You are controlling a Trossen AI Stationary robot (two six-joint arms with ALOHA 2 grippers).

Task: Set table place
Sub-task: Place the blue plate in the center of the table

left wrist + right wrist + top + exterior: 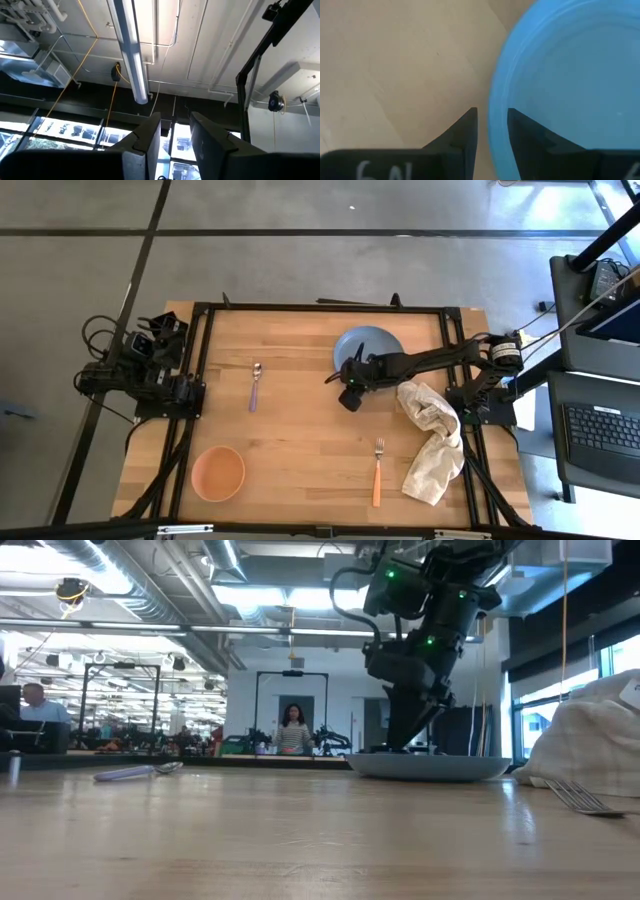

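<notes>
The round blue plate [372, 342] lies at the table's far middle and also shows in the low view [440, 768]. My right gripper [347, 378] reaches in from the right, points down and is part open over the plate's near-left rim. My left gripper [175, 135] is parked at the table's left edge [165, 375], pointing up at the ceiling, part open and empty. The lilac-handled spoon [255, 386] lies left of the plate. The orange bowl [218, 472] stands at the near left. The orange-handled fork [377, 470] lies near the front edge. My right gripper straddles the plate's rim [495, 97] on its near-left side with its two fingers, one finger [467, 127] outside over the wood and one [520, 127] over the plate's inside. The fingers come from above, pointing down. In the low view the plate rests on the table.
An off-white crumpled cloth [432, 438] lies right of the fork, under my right arm. The black frame [320, 308] edges the table. Bare wood lies between the spoon, bowl and fork. People stand in the room far beyond the table [293, 730].
</notes>
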